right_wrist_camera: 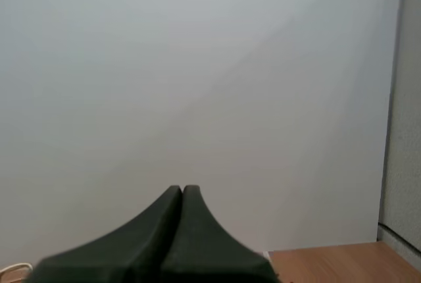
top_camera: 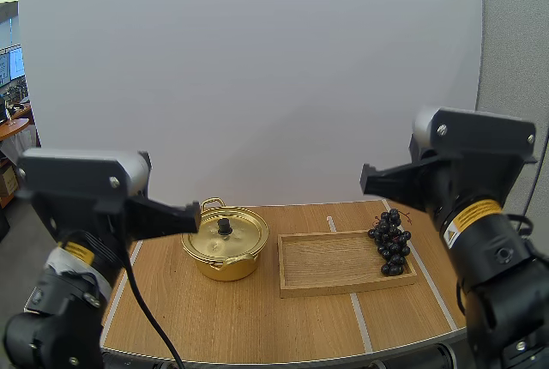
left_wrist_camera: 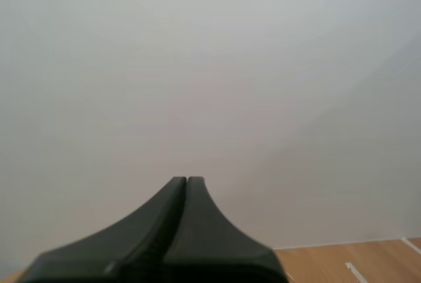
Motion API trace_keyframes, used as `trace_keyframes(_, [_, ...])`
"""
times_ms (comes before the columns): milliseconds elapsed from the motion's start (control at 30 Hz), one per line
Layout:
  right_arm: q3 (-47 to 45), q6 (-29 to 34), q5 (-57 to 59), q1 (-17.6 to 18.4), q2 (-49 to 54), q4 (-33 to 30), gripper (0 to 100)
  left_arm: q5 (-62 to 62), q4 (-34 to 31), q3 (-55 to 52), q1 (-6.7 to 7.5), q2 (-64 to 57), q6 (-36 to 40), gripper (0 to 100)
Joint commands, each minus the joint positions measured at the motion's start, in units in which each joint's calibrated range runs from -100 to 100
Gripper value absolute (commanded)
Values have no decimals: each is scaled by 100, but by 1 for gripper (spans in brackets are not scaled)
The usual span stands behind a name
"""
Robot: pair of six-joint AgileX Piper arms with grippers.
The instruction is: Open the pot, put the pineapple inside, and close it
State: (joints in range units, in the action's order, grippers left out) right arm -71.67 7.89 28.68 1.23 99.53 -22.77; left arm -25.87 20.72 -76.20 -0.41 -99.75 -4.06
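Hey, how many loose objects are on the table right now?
3: a gold pot with its lid on at the left, a wooden tray to its right, and a bunch of grapes at the tray's right end.

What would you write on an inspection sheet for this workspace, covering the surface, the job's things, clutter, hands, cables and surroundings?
Surface: wooden table, marked with white tape lines.
Job's things: gold pot with its lid on, standing left of a wooden tray; a bunch of dark grapes lies at the tray's right end.
Clutter: nothing seen.
Hands: left hand shut on nothing, raised beside the pot; right hand shut on nothing, raised near the grapes.
Cables: nothing seen lying across the pot or tray.
Surroundings: plain white screen behind the table.
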Motion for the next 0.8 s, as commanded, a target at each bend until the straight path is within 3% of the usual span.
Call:
trace_keyframes(0, [-1111,-23,-876,-33,47,14,0,853,79,-1004,-8,-25,23,0])
trace_keyframes(233, [-2337,-23,-1952,-33,47,22,0,1795,79,-2041,-8,-25,2,0])
trace_keyframes(400, [-2833,-23,-2104,-33,47,10,0,2587,79,-2380,-8,-25,2,0])
trace_keyframes(767, [-2833,-101,-1325,-33,47,172,0,1231,89,-2380,-8,-25,-9,0])
